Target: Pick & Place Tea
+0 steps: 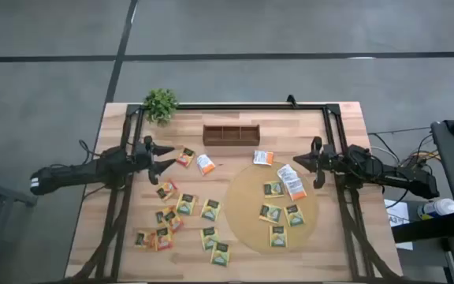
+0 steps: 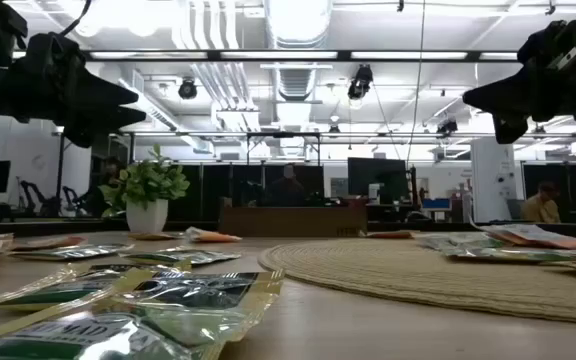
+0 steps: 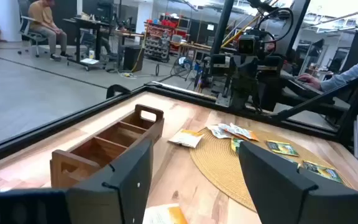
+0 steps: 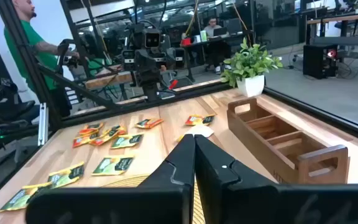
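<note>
Roughly twenty tea sachets [image 1: 186,203] scattered on table [image 1: 345,134]: several on round mat [image 1: 243,197], most just beside mat toward left arm, few between mat and wooden tray [image 1: 231,135]. Left gripper [image 1: 167,156] hangs above table, well apart from mat on sachet-cluster side, fingers [image 3: 120,180] spread wide, holding nothing. Right gripper [image 1: 295,161] hovers over mat's far edge, fingers [image 4: 179,168] pressed together, empty. Potted plant [image 1: 161,103] beyond tray, at table corner.

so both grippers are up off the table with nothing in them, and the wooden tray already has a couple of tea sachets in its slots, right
Not quite: the wooden tray is empty. The high view shows all three slots bare, and the right wrist view agrees. The tea sachets lie on the table and the round mat. The rest holds: the left gripper is open, the right gripper shut, both raised and holding nothing.
</note>
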